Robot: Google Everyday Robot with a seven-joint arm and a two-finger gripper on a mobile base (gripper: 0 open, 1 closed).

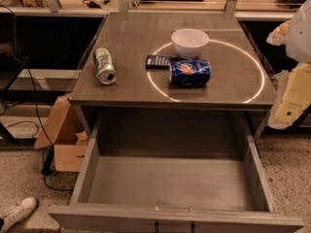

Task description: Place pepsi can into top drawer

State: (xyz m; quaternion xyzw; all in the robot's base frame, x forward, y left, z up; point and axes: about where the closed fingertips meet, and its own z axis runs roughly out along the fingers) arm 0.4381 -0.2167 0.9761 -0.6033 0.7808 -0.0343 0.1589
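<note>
The pepsi can (190, 72) lies on its side on the grey table top (131, 38), right of centre, just in front of a white bowl (190, 42). The top drawer (170, 178) is pulled wide open below the table's front edge, and nothing shows inside it. My arm and gripper (291, 72) show as white and cream parts at the right edge of the view, beside the table and to the right of the can, touching nothing.
A green-and-silver can (104, 65) lies on its side on the left of the table. A flat dark-blue packet (158, 61) lies just left of the pepsi can. A cardboard box (65, 135) stands on the floor at the left. A white shoe (17, 211) is at the bottom left.
</note>
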